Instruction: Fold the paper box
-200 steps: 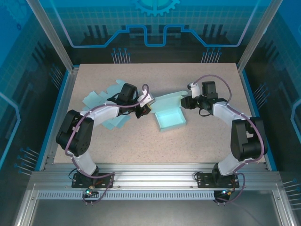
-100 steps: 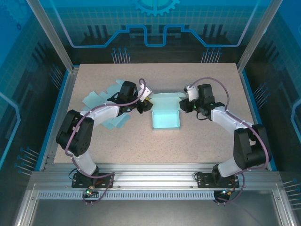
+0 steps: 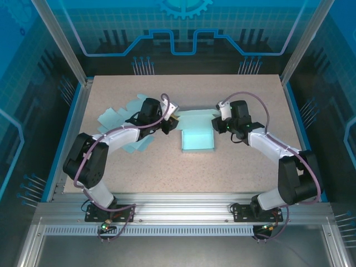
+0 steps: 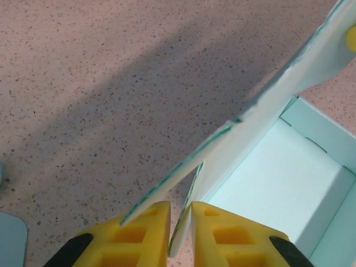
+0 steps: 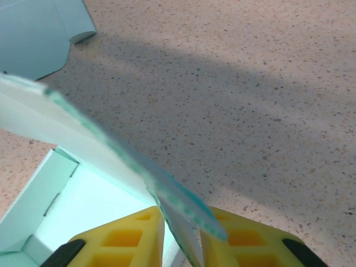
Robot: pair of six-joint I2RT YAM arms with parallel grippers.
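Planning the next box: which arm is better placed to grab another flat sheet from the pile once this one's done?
Left, probably. The flat sheets lie beside and under the left arm; the right gripper sits across the box from them.

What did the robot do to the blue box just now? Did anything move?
The light blue paper box turned from crooked to straight. The left gripper and right gripper both shifted along with its back corners, and each now has a raised flap between its slightly open fingers there. The flat light blue paper sheets on the left stayed put.
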